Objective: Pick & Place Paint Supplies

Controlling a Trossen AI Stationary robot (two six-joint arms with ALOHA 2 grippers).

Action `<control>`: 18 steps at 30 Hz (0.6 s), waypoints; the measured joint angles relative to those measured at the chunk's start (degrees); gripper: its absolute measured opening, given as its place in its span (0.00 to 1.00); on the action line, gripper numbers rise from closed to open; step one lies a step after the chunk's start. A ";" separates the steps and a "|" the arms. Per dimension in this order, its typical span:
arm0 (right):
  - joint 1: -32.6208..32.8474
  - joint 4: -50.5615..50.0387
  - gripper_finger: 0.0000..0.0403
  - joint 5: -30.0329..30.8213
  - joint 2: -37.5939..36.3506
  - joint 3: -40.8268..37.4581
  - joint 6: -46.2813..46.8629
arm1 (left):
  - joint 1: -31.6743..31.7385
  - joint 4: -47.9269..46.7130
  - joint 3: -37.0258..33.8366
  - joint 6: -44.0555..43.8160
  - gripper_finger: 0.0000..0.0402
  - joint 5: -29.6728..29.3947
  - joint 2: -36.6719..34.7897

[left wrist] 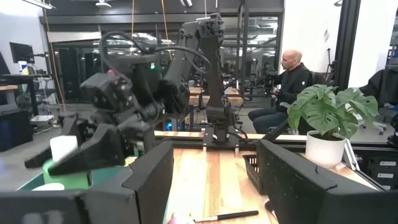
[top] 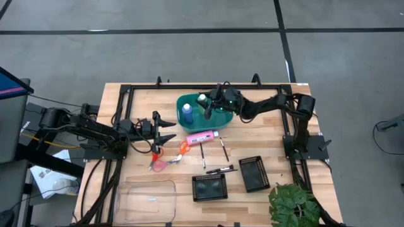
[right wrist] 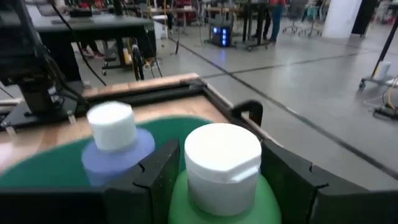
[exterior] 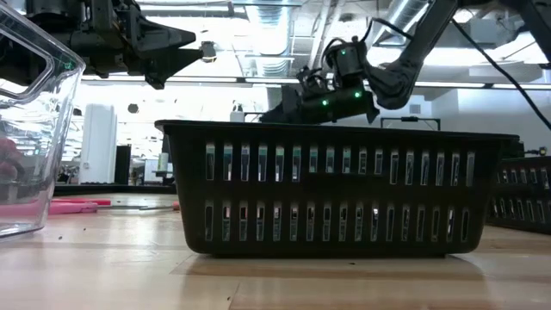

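In the high view the green bottle (top: 201,98) stands upright in the teal basket (top: 218,117), beside the blue bottle (top: 187,112). My right gripper (top: 206,104) is over the basket, shut on the green bottle (right wrist: 217,199). The pink bottle (top: 202,136) lies on its side on the table. Scissors (top: 169,159) and thin dark brushes (top: 203,154) lie near it. My left gripper (top: 165,129) hovers open just left of the pink bottle and holds nothing. My right gripper pinches the green bottle between its two fingers (right wrist: 155,180) at the shoulder (right wrist: 180,193), just below the white cap (right wrist: 222,158). It reaches in from the table's right side, slanting down. The bottle is upright inside the basket; whether its base rests on the basket floor is hidden.
Two black mesh trays (top: 209,187) (top: 254,173) and a clear plastic tub (top: 148,200) sit along the near edge, with a potted plant (top: 293,205) at the near right corner. More brushes (top: 221,170) lie by the trays. A person (left wrist: 292,81) sits beyond the table.
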 joint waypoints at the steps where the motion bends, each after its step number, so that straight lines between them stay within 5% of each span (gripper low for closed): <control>1: -0.02 0.50 0.47 0.02 0.50 0.00 0.02 | 0.00 -0.07 0.00 0.00 0.55 -0.02 0.00; 18: 0.39 -0.63 0.48 -0.17 1.34 0.00 2.53 | 0.00 -0.16 0.00 -0.02 0.55 -0.30 0.00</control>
